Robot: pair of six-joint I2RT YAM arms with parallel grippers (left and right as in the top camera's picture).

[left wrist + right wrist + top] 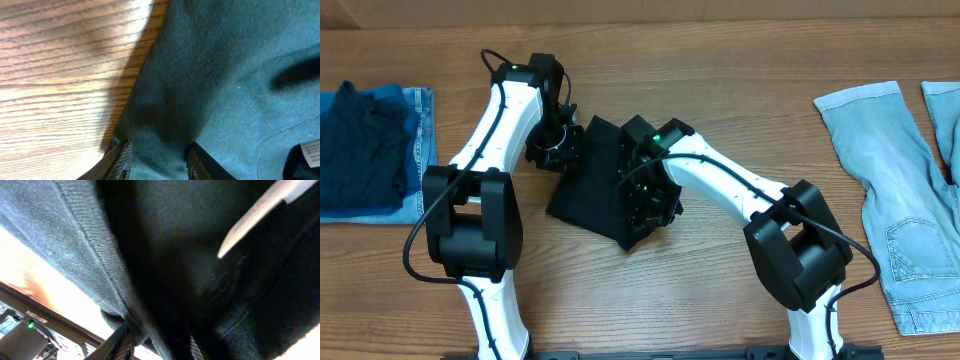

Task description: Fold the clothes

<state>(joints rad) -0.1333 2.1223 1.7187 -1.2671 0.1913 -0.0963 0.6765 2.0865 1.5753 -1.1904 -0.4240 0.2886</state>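
Your left gripper [157, 161] is part open over a soft, knit-looking fold at the black garment's [588, 185] left edge. Your right gripper [159, 343] is part open at a stitched hem on its right side. The one black garment sits mid-table [740, 60] as a rumpled wedge. Its long axis runs far to near, and its narrow corner points to the near edge. One dark blue garment [358, 145] lies on one pale denim piece [420, 120] at the left. One pair of light jeans [895, 200] is at the right.
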